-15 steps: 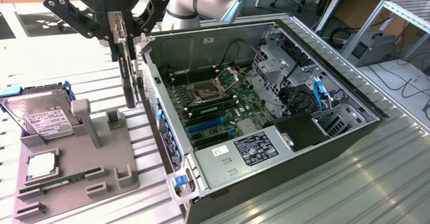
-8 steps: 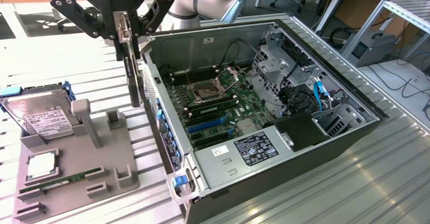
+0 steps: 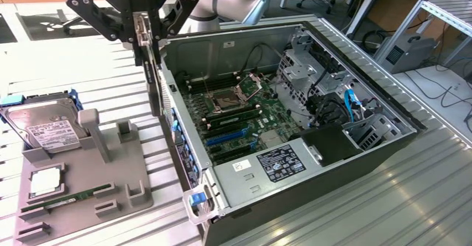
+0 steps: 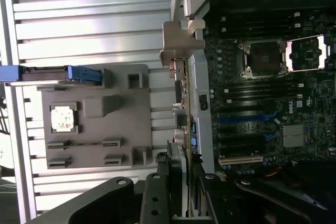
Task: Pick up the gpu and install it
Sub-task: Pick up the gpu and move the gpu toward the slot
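A black two-fingered robot gripper (image 3: 150,36) hangs over the rim of an open black-and-silver desktop computer case (image 3: 368,163) lying on its side on a slatted aluminium table (image 3: 383,213). Its jaws are drawn partway together and clamped on the two faces of the gpu (image 3: 153,85), a thin dark expansion card seen edge-on. In the exterior view the card hangs straight down from the fingertips, held in the air at the case's side wall on the exterior view's left. There it sits between the case's interior and a grey moulded parts tray (image 3: 125,202) beside it on the table. The wrist view looks along the card (image 4: 181,93) from the gripper (image 4: 179,187) towards its bent silver metal bracket (image 4: 181,38) at the far end. The card's line follows the case wall, with the tray on one side and the green motherboard (image 4: 262,103) on the other. The gpu is off the tray and is not seated: the motherboard's blue expansion slots (image 3: 225,138) lie to one side of it, apart from the card. On the tray rest a boxy silver hard drive with a white label (image 3: 44,127), a square silver processor chip (image 3: 44,182) and a slim green memory stick (image 3: 66,197).
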You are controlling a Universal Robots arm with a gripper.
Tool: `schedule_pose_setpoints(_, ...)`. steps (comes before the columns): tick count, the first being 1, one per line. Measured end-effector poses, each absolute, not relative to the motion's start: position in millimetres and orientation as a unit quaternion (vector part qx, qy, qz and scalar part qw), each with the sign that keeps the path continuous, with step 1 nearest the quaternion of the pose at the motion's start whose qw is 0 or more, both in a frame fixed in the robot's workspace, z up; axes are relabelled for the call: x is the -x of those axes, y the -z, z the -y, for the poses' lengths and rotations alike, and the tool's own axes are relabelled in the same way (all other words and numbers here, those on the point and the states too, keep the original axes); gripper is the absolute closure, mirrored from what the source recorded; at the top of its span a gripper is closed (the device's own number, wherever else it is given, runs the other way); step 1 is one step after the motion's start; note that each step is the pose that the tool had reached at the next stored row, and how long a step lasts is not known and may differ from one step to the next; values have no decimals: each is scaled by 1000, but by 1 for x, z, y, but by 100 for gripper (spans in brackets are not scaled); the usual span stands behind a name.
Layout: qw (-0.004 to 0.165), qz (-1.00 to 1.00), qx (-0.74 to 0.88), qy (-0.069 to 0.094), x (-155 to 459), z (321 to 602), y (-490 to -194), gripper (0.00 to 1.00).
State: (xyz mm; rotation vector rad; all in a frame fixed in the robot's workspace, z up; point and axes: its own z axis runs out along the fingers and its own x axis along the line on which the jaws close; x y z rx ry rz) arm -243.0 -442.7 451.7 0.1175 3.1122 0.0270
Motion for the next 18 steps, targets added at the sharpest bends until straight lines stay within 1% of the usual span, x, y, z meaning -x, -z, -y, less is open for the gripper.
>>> schedule_pose_setpoints(7,14,-999,-38,-7,232,443,-452,73)
schedule_pose_setpoints(12,14,-999,-38,-2,206,443,-452,73)
schedule_pose_setpoints(15,14,-999,-38,4,184,443,-452,73)
schedule_pose_setpoints(17,14,-999,-37,12,167,443,-451,73)
schedule_pose_setpoints(18,14,-999,-37,13,161,443,-449,73)
